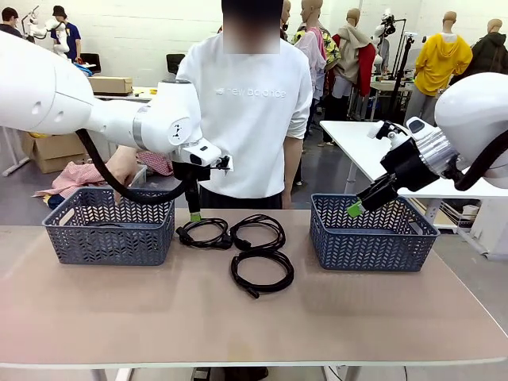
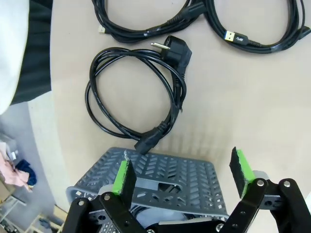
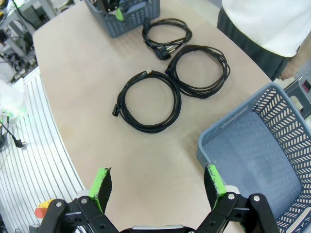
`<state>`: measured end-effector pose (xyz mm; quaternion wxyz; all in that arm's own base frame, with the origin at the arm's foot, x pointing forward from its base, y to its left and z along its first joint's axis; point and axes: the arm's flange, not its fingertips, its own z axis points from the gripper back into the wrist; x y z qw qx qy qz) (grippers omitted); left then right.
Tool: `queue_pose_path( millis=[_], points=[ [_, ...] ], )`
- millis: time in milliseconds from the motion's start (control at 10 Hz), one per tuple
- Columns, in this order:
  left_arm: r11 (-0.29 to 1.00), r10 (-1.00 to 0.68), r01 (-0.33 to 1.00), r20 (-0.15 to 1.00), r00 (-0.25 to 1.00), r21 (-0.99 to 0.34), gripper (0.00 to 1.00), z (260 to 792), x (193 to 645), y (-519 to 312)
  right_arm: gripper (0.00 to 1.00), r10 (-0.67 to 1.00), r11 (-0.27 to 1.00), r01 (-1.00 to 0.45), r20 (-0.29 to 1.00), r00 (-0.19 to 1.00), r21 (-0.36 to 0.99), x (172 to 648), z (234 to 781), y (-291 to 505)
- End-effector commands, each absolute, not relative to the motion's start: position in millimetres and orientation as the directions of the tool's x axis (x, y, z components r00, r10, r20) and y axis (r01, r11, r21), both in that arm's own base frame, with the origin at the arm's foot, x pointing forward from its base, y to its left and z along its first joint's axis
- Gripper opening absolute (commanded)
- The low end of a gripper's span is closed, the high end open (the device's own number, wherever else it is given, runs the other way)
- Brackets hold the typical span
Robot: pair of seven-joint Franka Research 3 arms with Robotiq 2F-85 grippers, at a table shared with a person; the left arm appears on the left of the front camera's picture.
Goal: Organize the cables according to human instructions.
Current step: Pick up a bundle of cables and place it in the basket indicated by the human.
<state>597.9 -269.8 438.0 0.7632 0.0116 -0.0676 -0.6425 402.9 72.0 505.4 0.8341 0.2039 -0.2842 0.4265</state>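
Note:
Three black coiled cables lie mid-table: one beside the left basket, one to its right, one nearer me. My left gripper hangs open well above the table between the left grey basket and the nearest cable. In the left wrist view its jaws stand wide over the basket's rim, with the plugged cable beyond. My right gripper is open and empty above the right grey basket. The right wrist view has that gripper beside the basket and the cables.
A person in a white sweatshirt stands at the far edge, one hand pointing down into the left basket. The near half of the table is bare. Something dark lies in the left basket; I cannot tell what.

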Motion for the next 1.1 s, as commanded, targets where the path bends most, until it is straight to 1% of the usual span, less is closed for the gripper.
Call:
queue_pose_path(
  millis=[0,400,600,800,1000],
  points=[
    [0.176,-0.982,0.976,0.093,0.165,0.129,1.00,440.0,596.6,-268.0,1.00,0.584,0.538,-0.837,0.670,0.459,0.104,405.4,505.7,71.2],
    [0.172,-0.982,0.979,0.096,0.162,0.113,1.00,439.6,598.2,-271.3,1.00,0.584,0.538,-0.837,0.670,0.459,0.104,405.4,505.7,71.2],
    [0.106,-0.991,0.985,0.095,0.093,0.139,1.00,424.5,603.6,-270.8,1.00,0.584,0.538,-0.837,0.670,0.459,0.104,405.4,505.7,71.2],
    [0.104,-0.991,0.986,0.093,0.092,0.131,1.00,408.6,619.9,-271.6,1.00,0.584,0.538,-0.837,0.670,0.459,0.104,405.4,505.7,71.2],
    [0.069,-0.994,0.995,0.087,0.063,0.073,1.00,390.4,627.5,-272.3,1.00,0.584,0.538,-0.837,0.670,0.459,0.104,405.4,505.7,71.2]
  ],
)
